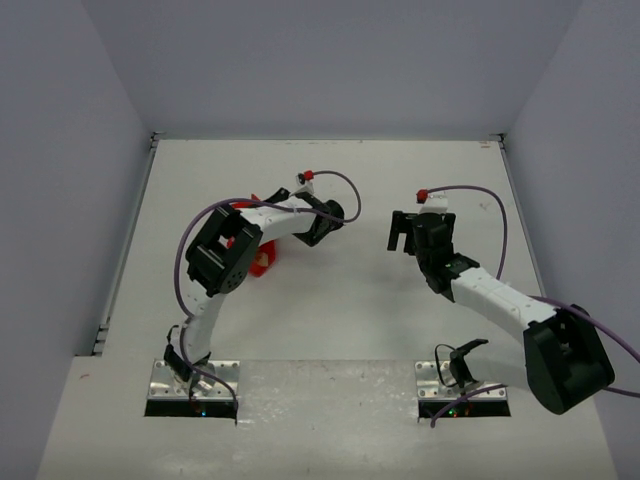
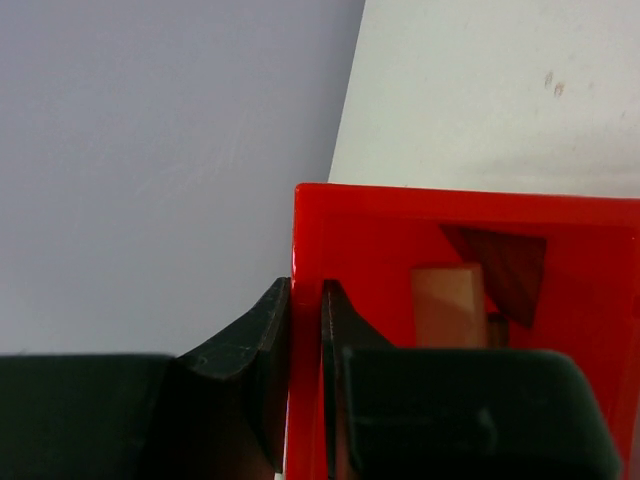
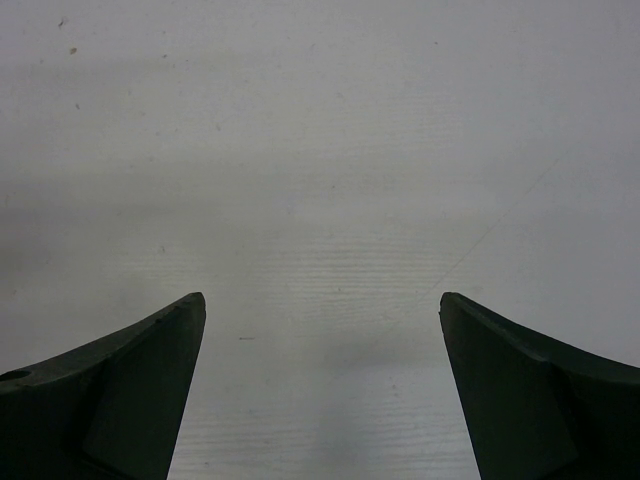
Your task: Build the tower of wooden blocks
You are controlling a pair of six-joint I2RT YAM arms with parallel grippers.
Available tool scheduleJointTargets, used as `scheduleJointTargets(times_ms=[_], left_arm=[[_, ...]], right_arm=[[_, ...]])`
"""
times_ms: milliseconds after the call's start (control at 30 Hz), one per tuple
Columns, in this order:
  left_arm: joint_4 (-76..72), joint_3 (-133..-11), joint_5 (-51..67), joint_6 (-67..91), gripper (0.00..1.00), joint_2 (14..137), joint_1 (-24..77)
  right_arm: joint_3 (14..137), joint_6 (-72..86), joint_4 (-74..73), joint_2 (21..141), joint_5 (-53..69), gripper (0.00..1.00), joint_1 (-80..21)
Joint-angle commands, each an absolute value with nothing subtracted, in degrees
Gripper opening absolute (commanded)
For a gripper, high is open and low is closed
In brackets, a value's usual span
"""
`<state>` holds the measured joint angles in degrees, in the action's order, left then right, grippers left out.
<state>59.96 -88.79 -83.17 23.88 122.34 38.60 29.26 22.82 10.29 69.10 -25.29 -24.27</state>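
Observation:
My left gripper (image 2: 306, 290) is shut on the left wall of the bright red plastic bin (image 2: 400, 215). In the bin lie a pale tan wooden block (image 2: 448, 305) and a dark reddish-brown triangular roof piece (image 2: 505, 270), partly hidden behind my finger. In the top view the bin (image 1: 262, 264) shows only as red patches beside the left arm, which hides much of the gripper but not the tan block. My right gripper (image 1: 403, 240) is open and empty over bare table at centre right, and it also shows in the right wrist view (image 3: 322, 300). No plank base or cubes are in view.
The white table (image 1: 330, 320) is enclosed by lavender walls at the left (image 1: 70, 200), back and right. The left wall fills the left half of the left wrist view. Purple cables (image 1: 480, 190) loop off both wrists.

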Motion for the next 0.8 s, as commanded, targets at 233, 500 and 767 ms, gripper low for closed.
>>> scheduleJointTargets(times_ms=[233, 500, 767], left_arm=[[75.53, -94.18, -96.59, 16.64, 0.00, 126.68, 41.94], [71.25, -94.41, -96.59, 7.38, 0.00, 130.36, 44.05], [66.31, -93.07, -96.54, -2.83, 0.00, 134.09, 48.80]], right_arm=[[31.24, 21.76, 11.42, 69.79, -25.13, 0.99, -24.70], [32.18, 21.89, 9.75, 70.84, -24.76, 0.99, -24.70], [33.55, 22.25, 7.71, 71.96, -24.19, 0.99, -24.87]])
